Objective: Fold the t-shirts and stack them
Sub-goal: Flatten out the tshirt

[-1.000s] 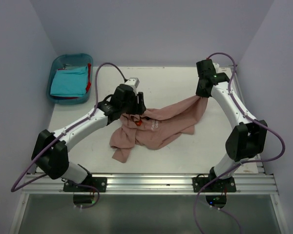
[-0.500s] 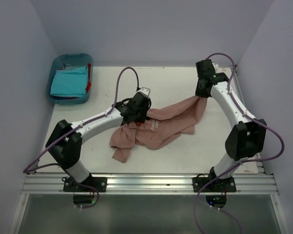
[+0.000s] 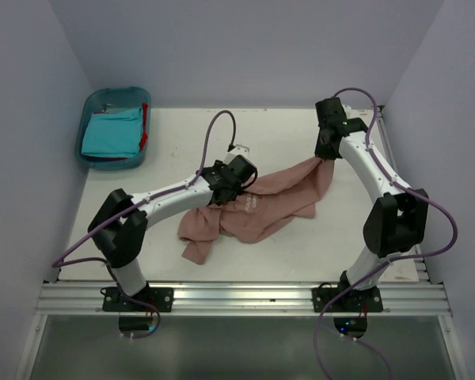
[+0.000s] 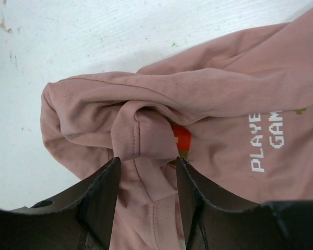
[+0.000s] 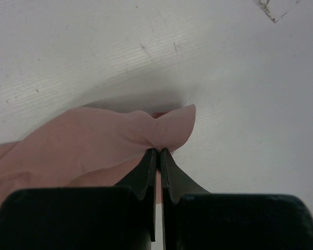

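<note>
A dusty pink t-shirt (image 3: 261,202) lies crumpled in the middle of the white table (image 3: 182,131), its white chest text (image 4: 266,140) facing up. My left gripper (image 3: 226,190) is low over the shirt's left part. In the left wrist view its jaws (image 4: 147,159) stand open, straddling a bunched seam fold of the pink cloth (image 4: 141,130). My right gripper (image 3: 326,154) holds the shirt's far right corner, and the right wrist view shows it (image 5: 158,150) shut on a pinch of pink fabric (image 5: 94,140). A folded turquoise t-shirt (image 3: 111,133) lies in the bin, with a red one (image 3: 143,136) showing at its edge.
A blue plastic bin (image 3: 103,99) stands at the table's far left corner, against the walls. Purple cables loop above both arms. A metal rail (image 3: 237,297) runs along the table's near edge.
My left arm has lowered its gripper over the pink shirt, and its jaws have narrowed a little. The right gripper has kept its hold and place.
</note>
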{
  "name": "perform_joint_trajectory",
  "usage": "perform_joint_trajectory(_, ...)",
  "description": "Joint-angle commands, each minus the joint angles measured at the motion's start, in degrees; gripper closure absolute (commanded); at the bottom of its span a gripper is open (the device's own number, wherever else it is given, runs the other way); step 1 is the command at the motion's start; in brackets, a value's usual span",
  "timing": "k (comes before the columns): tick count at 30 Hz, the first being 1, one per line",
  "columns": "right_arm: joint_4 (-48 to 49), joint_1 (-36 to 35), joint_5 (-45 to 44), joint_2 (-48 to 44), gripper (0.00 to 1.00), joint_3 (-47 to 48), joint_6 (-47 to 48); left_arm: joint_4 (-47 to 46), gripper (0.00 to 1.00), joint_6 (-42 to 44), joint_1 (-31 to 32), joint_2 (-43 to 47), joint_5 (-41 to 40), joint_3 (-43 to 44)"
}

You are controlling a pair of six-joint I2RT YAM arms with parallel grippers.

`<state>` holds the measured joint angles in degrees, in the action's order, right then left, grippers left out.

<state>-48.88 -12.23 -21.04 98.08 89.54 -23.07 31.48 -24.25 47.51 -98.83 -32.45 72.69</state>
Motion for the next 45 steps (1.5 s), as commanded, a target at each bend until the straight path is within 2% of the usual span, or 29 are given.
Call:
perform_joint_trajectory(1,0.8,0.4,1.1,-0.1,1.00,0.3,0.2,0.3,0.49,0.6,0.0,-1.4,-5.3,2.6)
perform_joint_trajectory(12,0.7,0.4,1.2,-0.1,1.00,0.1,0.6,-4.4,0.50,2.9,-0.4,-4.0,-7.1,1.9)
perform_joint_trajectory(18,0.8,0.3,1.5,0.2,1.00,0.1,0.7,-6.8,0.52,3.7,-1.9,-4.3,-6.6,0.6)
perform_joint_trajectory(24,1.1,0.4,1.7,0.1,1.00,-0.2,0.6,-9.6,0.59,4.4,-3.5,-4.4,-6.1,-0.7)
perform_joint_trajectory(35,1.1,0.4,1.7,-0.4,1.00,-0.5,0.7,-12.8,0.60,5.4,-5.4,-6.2,-3.1,-1.8)
perform_joint_trajectory(38,1.1,0.4,1.8,-0.7,1.00,-0.6,0.7,-14.1,0.64,6.0,-5.5,-6.2,-2.4,-2.4)
perform_joint_trajectory(42,1.2,0.4,2.0,-0.8,1.00,-0.8,0.7,-15.4,0.77,5.9,-5.9,-6.6,-2.0,-2.7)
perform_joint_trajectory(45,1.2,0.4,1.9,-1.1,1.00,-0.8,0.7,-15.8,0.83,5.9,-6.0,-6.7,-1.8,-2.6)
